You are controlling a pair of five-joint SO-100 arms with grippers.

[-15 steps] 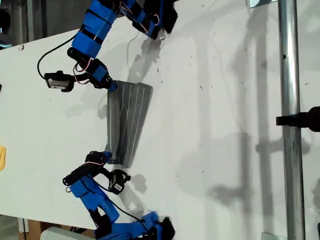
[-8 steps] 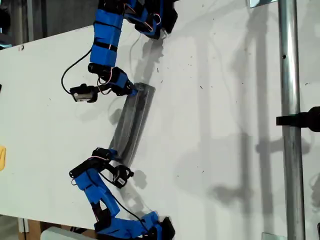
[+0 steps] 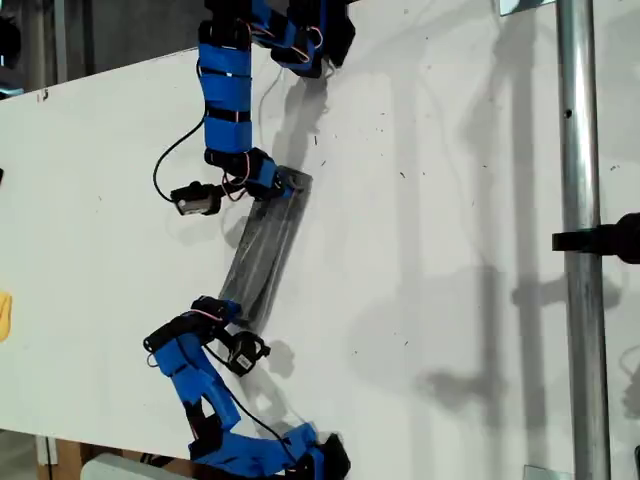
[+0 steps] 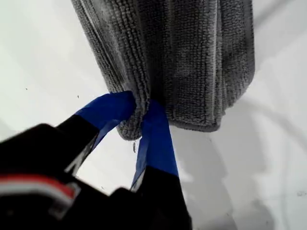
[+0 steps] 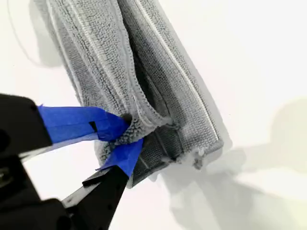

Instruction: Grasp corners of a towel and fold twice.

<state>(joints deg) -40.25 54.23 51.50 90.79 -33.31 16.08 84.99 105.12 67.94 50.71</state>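
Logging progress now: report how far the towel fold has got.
Done: the towel is already doubled into a narrow strip on the table. In hand: my first gripper and my second gripper are each shut on an end of it, layers pinched together. Left: setting this second fold flat and letting go.

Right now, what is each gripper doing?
My first gripper: shut on a corner of the towel.
My second gripper: shut on another corner of the towel.
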